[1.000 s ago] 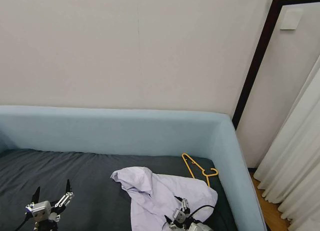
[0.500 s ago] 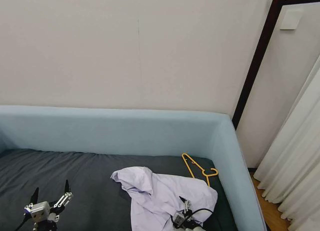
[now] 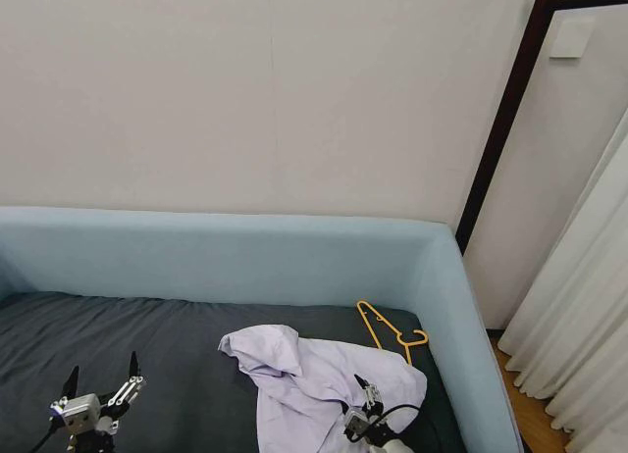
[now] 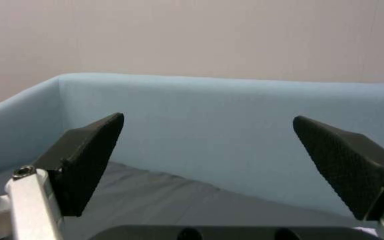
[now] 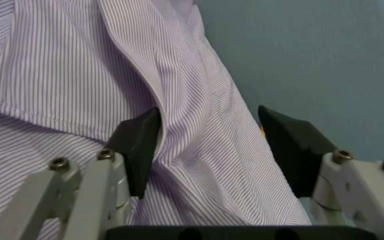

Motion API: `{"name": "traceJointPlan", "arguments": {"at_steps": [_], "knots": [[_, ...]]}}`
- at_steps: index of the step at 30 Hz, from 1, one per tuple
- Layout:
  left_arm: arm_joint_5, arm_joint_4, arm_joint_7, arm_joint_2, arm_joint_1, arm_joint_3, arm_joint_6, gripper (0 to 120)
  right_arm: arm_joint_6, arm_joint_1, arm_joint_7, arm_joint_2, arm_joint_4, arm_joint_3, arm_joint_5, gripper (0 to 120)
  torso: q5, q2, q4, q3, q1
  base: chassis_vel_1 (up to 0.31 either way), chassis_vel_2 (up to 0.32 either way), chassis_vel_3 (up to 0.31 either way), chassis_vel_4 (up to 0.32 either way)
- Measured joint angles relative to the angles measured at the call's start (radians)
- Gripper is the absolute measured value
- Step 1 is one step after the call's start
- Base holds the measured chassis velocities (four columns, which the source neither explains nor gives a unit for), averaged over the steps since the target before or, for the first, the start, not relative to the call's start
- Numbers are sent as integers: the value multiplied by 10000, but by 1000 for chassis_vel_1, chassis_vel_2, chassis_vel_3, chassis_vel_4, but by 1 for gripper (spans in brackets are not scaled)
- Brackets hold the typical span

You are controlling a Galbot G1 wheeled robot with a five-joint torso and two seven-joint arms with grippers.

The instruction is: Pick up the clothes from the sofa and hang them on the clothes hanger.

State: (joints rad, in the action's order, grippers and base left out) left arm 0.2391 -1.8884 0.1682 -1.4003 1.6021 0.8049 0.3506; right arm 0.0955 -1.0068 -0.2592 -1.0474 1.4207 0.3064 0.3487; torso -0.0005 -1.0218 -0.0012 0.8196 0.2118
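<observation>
**Right gripper down on shirt, left gripper idle over seat**

Head view. A blue sofa (image 3: 226, 257) with a dark seat stands against a pale wall. The shirt (image 3: 304, 375), striped lilac, lies crumpled on the seat, toward 5 o'clock in the frame. The yellow hanger (image 3: 392, 333) lies flat on the seat at 1 o'clock from the shirt, its lower end touching or just under the cloth. The right gripper (image 3: 366, 402) sits on the shirt's near right part. The left gripper (image 3: 102, 370) is at 7 o'clock in the frame, above bare seat and well apart from the shirt, fingers spread.

Left wrist view. Left gripper (image 4: 209, 120) released, both black pads wide apart, nothing between them. It faces the sofa back (image 4: 212, 165).

Right wrist view. Right gripper (image 5: 209, 112) closing, not yet clenched. A raised fold of shirt (image 5: 78, 75) runs between the two pads. One pad (image 5: 138, 145) touches the cloth. Blue sofa wall (image 5: 312, 50) lies beyond the shirt's edge.
</observation>
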Motion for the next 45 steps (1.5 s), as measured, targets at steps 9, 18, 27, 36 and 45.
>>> {"name": "traceJointPlan", "arguments": {"at_steps": [9,18,27,36,45], "knots": [[-28,35,6,-46,-123,-58,-40,100,-758,15,539,129,-108,-203,36,22,0,0,0,0,0,0,0,0,0],[-80,2,7,-150,-136,-71,-64,100,-1626,30,1076,180,-126,-489,-315,0,0,0,0,0,0,0,0,0,0],[-108,-43,7,-213,-71,-73,-58,100,-2670,162,1917,727,1379,-723,-3230,0,-1,0,-1,1,0,0,0,0,0],[-232,-160,17,-320,-3,-176,-29,100,-1256,2798,2299,2184,5114,-855,-11081,0,-2,0,5,1,1,0,0,0,0],[-271,-261,40,-375,-21,-231,-37,100,-809,4823,2190,3209,6134,-1720,-14418,0,0,0,-2,1,2,0,0,0,0]]}}
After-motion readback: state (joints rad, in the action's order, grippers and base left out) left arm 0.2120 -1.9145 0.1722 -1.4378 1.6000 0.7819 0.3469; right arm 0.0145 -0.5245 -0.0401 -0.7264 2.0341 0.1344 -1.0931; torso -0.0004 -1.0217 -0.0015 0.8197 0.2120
